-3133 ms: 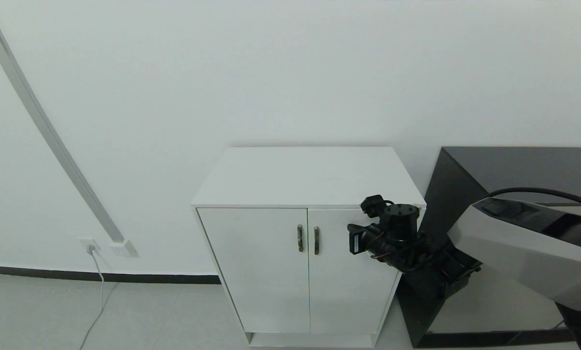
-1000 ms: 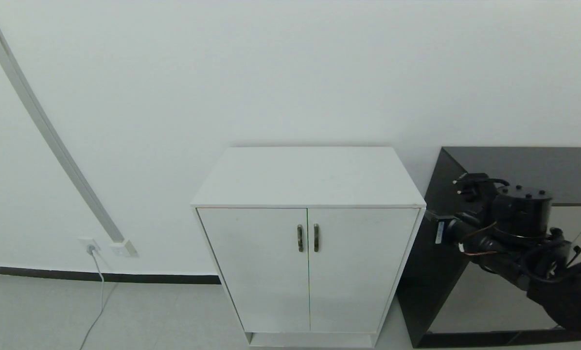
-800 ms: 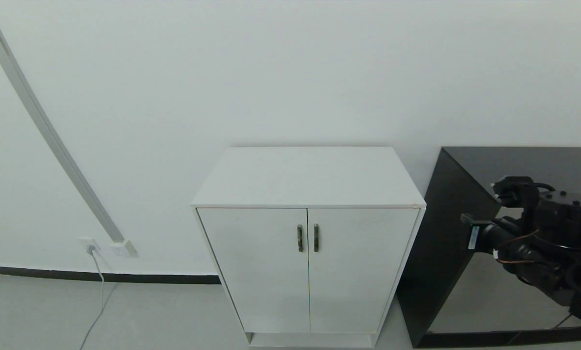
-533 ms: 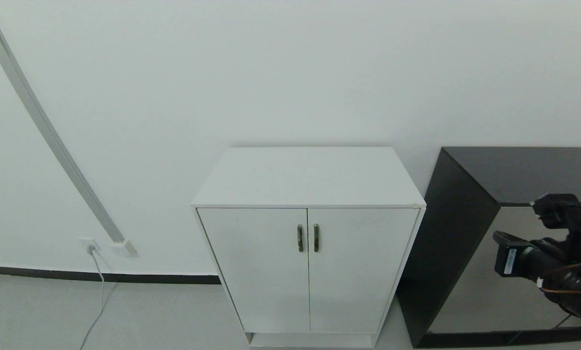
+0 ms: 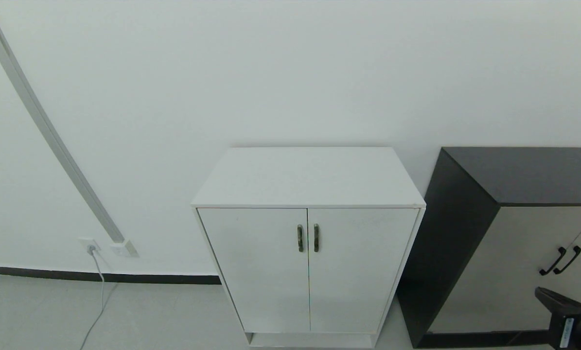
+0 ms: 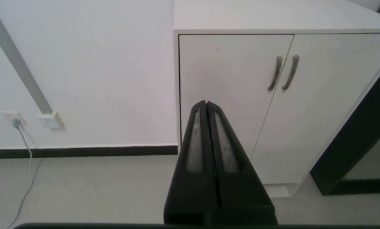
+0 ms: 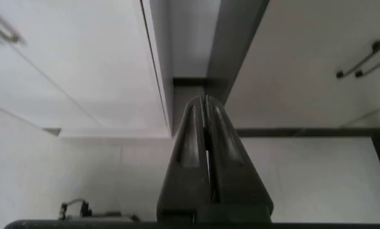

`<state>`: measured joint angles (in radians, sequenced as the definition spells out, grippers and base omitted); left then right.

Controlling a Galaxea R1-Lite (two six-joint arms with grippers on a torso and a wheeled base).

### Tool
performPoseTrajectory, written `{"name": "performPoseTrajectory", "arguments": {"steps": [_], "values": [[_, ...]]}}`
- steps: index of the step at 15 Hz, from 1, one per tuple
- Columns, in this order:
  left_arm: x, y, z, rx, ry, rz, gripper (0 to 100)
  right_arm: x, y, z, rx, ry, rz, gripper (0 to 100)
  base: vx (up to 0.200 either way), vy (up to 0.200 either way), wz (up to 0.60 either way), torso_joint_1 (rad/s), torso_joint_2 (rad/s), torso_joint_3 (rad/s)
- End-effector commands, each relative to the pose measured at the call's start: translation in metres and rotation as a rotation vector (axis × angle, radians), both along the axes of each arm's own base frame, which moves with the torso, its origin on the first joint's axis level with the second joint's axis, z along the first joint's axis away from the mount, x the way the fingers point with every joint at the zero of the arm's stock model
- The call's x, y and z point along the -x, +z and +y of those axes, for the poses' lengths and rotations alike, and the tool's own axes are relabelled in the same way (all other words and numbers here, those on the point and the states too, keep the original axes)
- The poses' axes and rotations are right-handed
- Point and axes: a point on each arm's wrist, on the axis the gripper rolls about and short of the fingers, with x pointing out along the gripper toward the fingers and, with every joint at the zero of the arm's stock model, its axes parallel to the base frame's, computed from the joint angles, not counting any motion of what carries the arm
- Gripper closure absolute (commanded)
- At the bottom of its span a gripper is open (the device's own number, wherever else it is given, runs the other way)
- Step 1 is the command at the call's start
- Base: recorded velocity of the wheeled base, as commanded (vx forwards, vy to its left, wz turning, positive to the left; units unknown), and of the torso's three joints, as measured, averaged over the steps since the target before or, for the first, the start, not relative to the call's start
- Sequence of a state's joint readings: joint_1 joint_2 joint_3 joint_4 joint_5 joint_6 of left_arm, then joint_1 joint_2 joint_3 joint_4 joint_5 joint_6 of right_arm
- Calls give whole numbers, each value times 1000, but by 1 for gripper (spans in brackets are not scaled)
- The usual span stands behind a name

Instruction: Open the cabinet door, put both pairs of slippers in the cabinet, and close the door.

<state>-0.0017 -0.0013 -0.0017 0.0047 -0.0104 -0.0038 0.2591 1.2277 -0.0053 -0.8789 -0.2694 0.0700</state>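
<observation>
A white cabinet (image 5: 271,267) stands against the wall with both doors shut and two dark handles (image 5: 300,238) side by side at the centre seam. My right gripper (image 5: 550,297) sits low at the head view's right edge, in front of the black cabinet and well away from the white one. Its wrist view shows its fingers pressed together (image 7: 206,100), empty, pointing at the gap between the two cabinets. My left gripper (image 6: 206,105) is shut on nothing, held back from the white cabinet's (image 6: 234,83) left door, with the handles (image 6: 277,72) off to one side.
A black cabinet (image 5: 465,218) with pale doors and black handles (image 5: 557,261) stands close to the white one's right side. On the left wall are a socket with a hanging cable (image 5: 92,249) and a slanted cable duct (image 5: 42,121). Grey floor lies open to the left.
My right arm has drawn back from the white cabinet's right door, moving right and down to the view's lower right corner. That door was slightly ajar and is now shut.
</observation>
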Motion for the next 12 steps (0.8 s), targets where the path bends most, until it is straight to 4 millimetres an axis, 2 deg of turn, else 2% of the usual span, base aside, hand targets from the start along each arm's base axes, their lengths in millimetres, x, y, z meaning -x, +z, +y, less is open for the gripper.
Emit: {"name": "performPoseTrajectory", "arguments": {"steps": [1, 7, 12], "values": [[0, 0, 0, 1, 0, 1, 100, 37, 9, -9, -32, 45, -67, 100, 0, 0, 0, 0, 0, 0], [0, 0, 0, -2, 0, 1, 100, 97, -6, -20, -85, 249, -97, 100, 0, 0, 0, 0, 0, 0], [0, 0, 0, -1, 0, 1, 100, 116, -18, -23, -7, 379, -118, 100, 0, 0, 0, 0, 0, 0]]}}
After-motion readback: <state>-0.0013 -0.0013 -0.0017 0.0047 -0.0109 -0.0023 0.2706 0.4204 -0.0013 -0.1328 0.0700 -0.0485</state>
